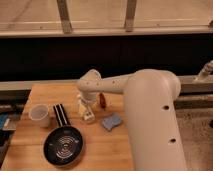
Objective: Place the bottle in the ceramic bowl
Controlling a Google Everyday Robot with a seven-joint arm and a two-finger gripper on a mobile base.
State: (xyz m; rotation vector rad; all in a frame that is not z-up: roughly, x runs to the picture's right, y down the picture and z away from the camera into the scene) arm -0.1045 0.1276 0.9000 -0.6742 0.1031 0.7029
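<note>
The black ceramic bowl (63, 146) with pale rings inside sits at the front left of the wooden table (115, 150). A small white shape that looks like the bottle (89, 117) lies near the table's middle, behind and to the right of the bowl. My gripper (86, 107) hangs down from the white arm right over it. I cannot tell whether it touches the bottle.
A small pale cup (39, 115) stands at the left, with a black striped object (61, 115) beside it. A blue sponge (112, 121) lies right of the bottle and a thin red object (102, 100) behind it. My bulky arm (150, 120) covers the table's right side.
</note>
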